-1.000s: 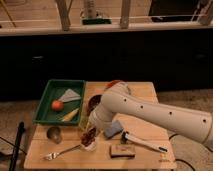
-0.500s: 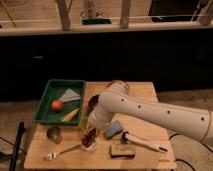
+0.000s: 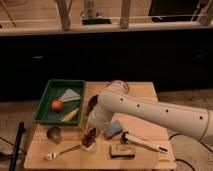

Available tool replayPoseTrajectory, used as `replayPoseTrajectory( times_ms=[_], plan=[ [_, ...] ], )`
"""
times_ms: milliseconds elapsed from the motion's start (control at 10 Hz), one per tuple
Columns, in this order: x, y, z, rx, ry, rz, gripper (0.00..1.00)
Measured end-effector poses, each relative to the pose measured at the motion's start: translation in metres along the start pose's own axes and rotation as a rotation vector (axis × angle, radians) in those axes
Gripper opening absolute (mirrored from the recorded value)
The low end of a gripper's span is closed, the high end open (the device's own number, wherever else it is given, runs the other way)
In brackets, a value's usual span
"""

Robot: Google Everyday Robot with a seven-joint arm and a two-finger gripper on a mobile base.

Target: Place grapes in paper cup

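Note:
The grapes (image 3: 90, 135), a dark reddish-brown lumpy cluster, sit at the mouth of the small white paper cup (image 3: 89, 146) near the table's front left. My gripper (image 3: 91, 129) hangs from the white arm (image 3: 150, 112) over the grapes, directly above the cup. The arm's wrist hides most of the gripper. I cannot tell whether the grapes rest in the cup or hang just above it.
A green tray (image 3: 47, 100) at the left holds an orange-red fruit (image 3: 57, 105), a grey wedge and a yellow piece. A small green cup (image 3: 54, 133), a fork (image 3: 61, 152), a blue sponge (image 3: 114, 129), a brush (image 3: 142, 144), a brown block (image 3: 122, 150) and a dark bowl (image 3: 94, 103) lie around.
The arm has opened its gripper above the cup with the grapes beneath it. Nothing else on the table has moved.

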Motion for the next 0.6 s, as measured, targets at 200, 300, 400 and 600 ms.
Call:
replayPoseTrajectory(
  times_ms=[200,300,400,600],
  plan=[
    [0.0016,0.0009,0.0,-0.001,-0.003,0.0,0.8],
    [0.0023,0.0008,0.0002,-0.003,-0.005,0.001,0.8],
    [0.0028,0.0007,0.0004,-0.005,-0.006,0.0,0.8],
    [0.0042,0.0017,0.0,-0.007,-0.007,0.004,0.8]
  ],
)
